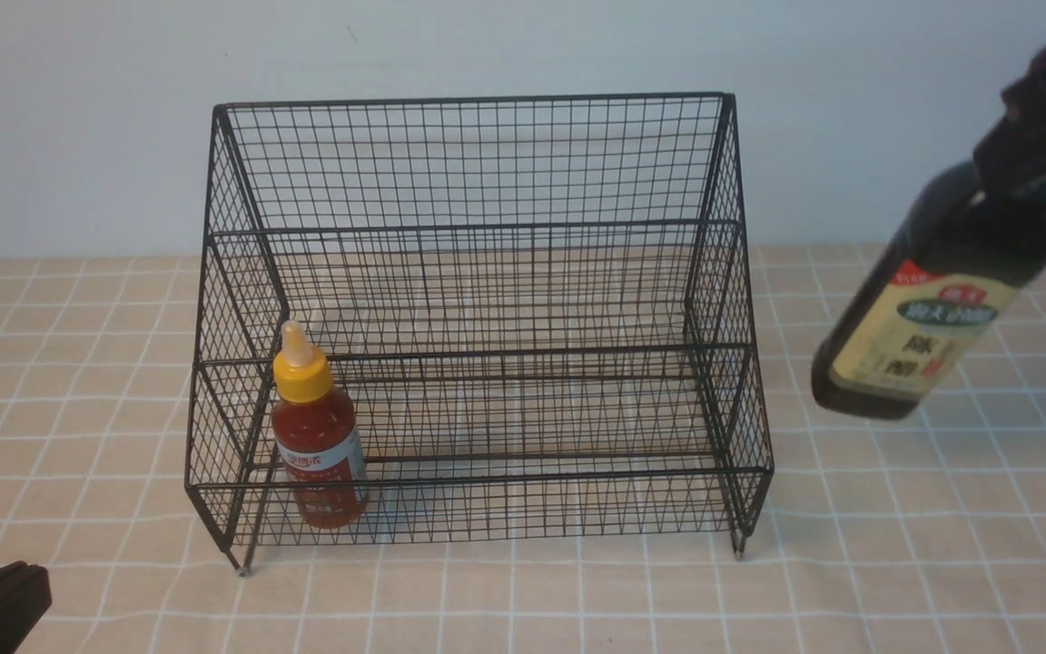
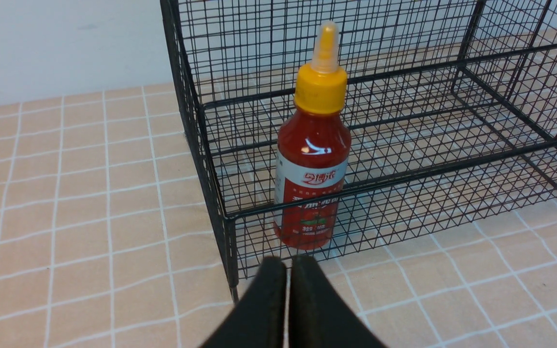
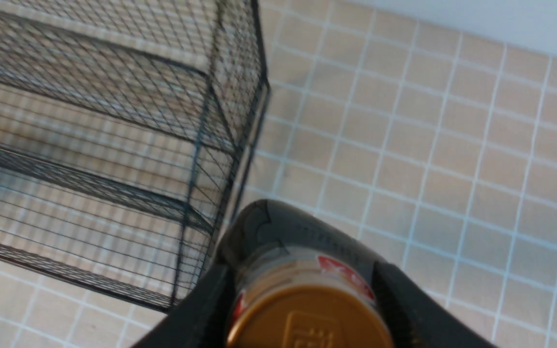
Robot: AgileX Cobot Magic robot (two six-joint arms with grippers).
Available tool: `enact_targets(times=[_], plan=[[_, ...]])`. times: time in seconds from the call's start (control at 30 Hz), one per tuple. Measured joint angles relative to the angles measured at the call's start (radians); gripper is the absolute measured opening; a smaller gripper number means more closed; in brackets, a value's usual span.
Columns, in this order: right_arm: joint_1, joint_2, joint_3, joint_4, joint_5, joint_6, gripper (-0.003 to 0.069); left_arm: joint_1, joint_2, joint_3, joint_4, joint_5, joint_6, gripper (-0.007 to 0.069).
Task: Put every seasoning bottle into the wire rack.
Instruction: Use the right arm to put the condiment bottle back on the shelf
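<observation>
Here, the red sauce bottle (image 1: 317, 445) stands inside the wire rack (image 1: 478, 98).

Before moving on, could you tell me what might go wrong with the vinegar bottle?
The vinegar bottle hangs tilted, held near its neck by the right end effector, so it might swing or slip. It is outside the right wall of the rack and could clip it going in.

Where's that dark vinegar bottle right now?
In the front view, the vinegar bottle hangs tilted in the jaws of the right gripper, above the tablecloth, just right of the wire rack.
</observation>
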Motion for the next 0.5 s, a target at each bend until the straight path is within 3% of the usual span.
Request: enact_targets(times=[0.23, 0.5], plan=[[0.089, 0.0, -0.16, 0.025, 0.029, -0.002, 0.0334, 0.0, 0.0, 0.0, 0.0, 0.021, 0.0, -0.0007], [0.106, 0.0, -0.232, 0.047, 0.031, 0.0, 0.0334, 0.0, 0.0, 0.0, 0.0, 0.021, 0.0, -0.0007]])
